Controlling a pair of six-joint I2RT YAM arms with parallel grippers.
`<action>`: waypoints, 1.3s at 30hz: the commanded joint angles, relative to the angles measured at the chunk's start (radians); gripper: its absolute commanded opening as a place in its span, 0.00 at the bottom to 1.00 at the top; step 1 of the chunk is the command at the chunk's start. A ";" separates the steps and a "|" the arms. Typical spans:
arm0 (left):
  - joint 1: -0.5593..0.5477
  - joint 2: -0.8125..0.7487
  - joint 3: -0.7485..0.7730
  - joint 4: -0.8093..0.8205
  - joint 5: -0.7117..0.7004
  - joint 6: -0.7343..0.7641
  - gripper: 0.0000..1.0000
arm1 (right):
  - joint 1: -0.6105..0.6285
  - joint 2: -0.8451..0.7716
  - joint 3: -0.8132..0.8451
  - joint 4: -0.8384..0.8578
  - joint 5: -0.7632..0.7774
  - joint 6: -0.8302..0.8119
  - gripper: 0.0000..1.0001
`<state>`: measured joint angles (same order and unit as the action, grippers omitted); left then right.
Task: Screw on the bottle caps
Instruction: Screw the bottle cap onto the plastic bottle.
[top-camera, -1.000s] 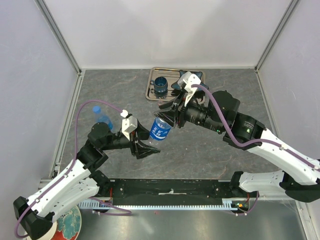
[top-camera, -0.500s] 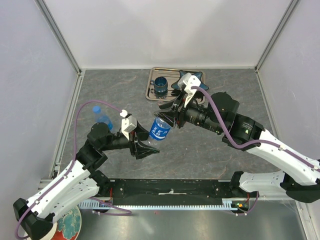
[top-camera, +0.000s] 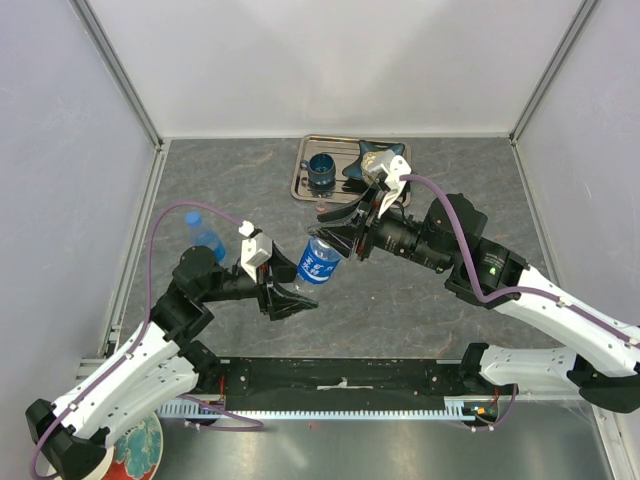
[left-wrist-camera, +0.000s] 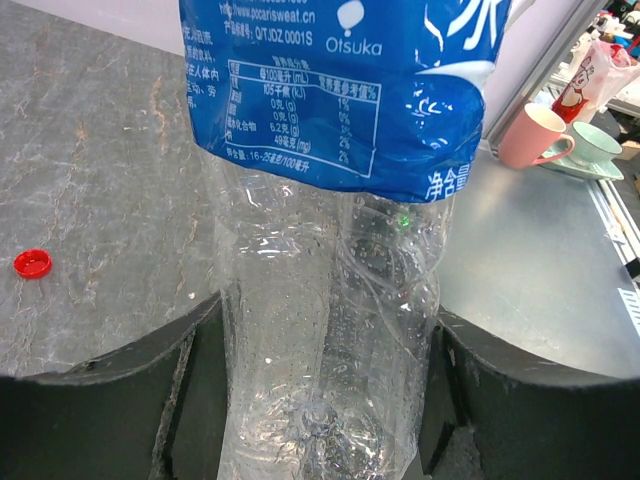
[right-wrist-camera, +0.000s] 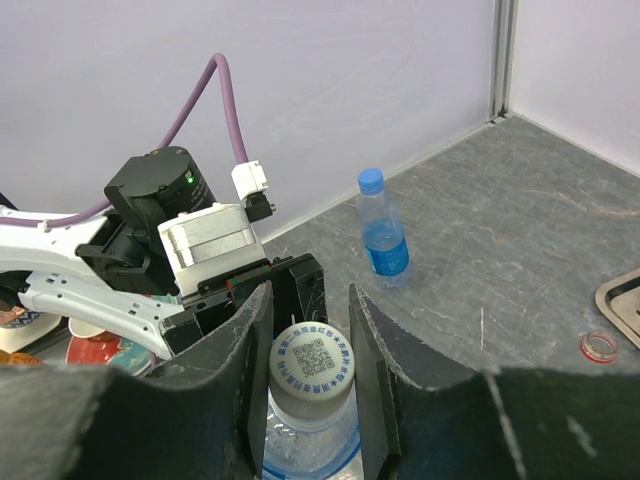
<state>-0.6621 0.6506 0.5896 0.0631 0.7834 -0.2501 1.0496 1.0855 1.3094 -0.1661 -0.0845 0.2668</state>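
Note:
A clear bottle (top-camera: 318, 262) with a blue label is held tilted above the table between both arms. My left gripper (left-wrist-camera: 325, 340) is shut on its lower body (left-wrist-camera: 330, 300), one finger on each side. My right gripper (right-wrist-camera: 310, 295) is shut on the white cap (right-wrist-camera: 312, 362), which sits on this bottle's neck. In the top view the right gripper (top-camera: 337, 238) meets the bottle's upper end and the left gripper (top-camera: 298, 290) its base. A second bottle (top-camera: 205, 236) with a blue cap (right-wrist-camera: 371, 180) stands upright at the left. A red cap (left-wrist-camera: 32, 263) lies loose on the table.
A metal tray (top-camera: 305, 185) at the back holds a dark blue cup (top-camera: 322, 170) and a blue star-shaped thing (top-camera: 385, 152). Walls close the table at the back and sides. Mugs (left-wrist-camera: 535, 135) stand beyond the table's near edge.
The right wrist has turned about the cap and its camera mount has swung to the right. The bottle has stayed in the left gripper, nearly still.

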 joint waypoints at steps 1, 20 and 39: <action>0.032 -0.008 0.053 0.126 -0.095 -0.052 0.02 | 0.023 0.020 -0.022 -0.075 -0.138 0.052 0.39; 0.038 0.007 0.064 0.136 -0.139 -0.054 0.02 | 0.023 0.028 -0.007 -0.092 -0.133 0.035 0.25; 0.039 0.092 0.167 0.136 -0.486 0.064 0.02 | 0.138 0.137 0.027 -0.153 0.322 0.115 0.00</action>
<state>-0.6510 0.7231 0.6456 0.0689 0.5983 -0.1837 1.0824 1.1473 1.3376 -0.1360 0.1833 0.3153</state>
